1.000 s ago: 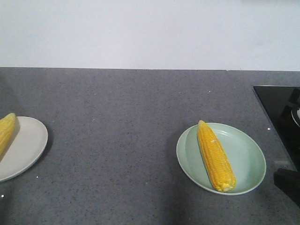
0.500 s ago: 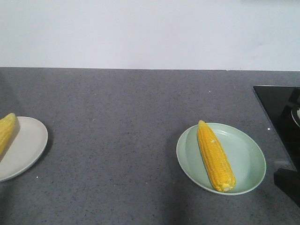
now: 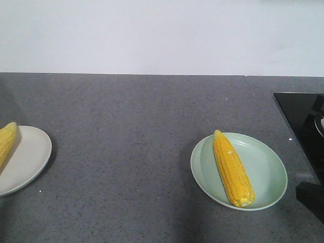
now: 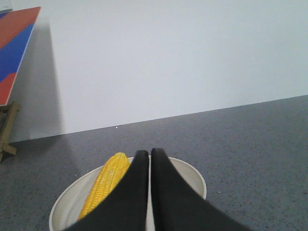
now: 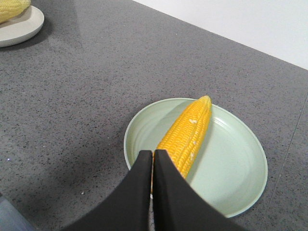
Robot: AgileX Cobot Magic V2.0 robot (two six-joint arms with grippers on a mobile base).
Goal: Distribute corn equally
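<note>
Kitchen-type setting: grey speckled stone countertop [image 3: 136, 131], black glass cooktop [image 3: 304, 126] at right, plain white wall [image 3: 162, 35] behind.

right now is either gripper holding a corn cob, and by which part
Nothing is held. The left gripper is shut and empty above the cream round plate; the right gripper is shut and empty above the pale green plate.

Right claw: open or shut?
Shut and empty. In the right wrist view the right claw has its fingers pressed together above the corn on the green plate.
</note>
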